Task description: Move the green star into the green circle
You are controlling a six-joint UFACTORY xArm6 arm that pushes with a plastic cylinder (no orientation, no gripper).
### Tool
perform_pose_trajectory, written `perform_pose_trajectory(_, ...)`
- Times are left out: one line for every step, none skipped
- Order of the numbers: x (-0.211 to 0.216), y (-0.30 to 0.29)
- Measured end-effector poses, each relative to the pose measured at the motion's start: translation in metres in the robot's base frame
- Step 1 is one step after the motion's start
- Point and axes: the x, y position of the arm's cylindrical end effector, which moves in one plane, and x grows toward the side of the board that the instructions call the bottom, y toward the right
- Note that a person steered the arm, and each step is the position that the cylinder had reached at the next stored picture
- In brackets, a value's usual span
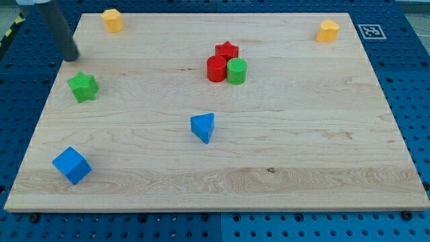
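Observation:
The green star (83,87) lies near the board's left edge, upper half. The green circle (236,70) stands right of centre top, touching a red circle (216,68) on its left and a red star (227,50) just above. My tip (71,56) is at the board's upper left edge, a little above and left of the green star, apart from it.
A blue triangle (203,127) sits near the board's middle. A blue cube (71,165) is at the lower left. Yellow blocks stand at the top left (112,20) and top right (328,31). The wooden board (302,134) lies on a blue perforated table.

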Motion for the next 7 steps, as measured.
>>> perform_pose_trajectory(0.005,-0.002)
perform_pose_trajectory(0.054,-0.003)
perform_pose_trajectory(0.087,0.0)
perform_pose_trajectory(0.086,0.025)
perform_pose_trajectory(0.08,0.052)
perform_pose_trajectory(0.08,0.08)
perform_pose_trajectory(0.087,0.112)
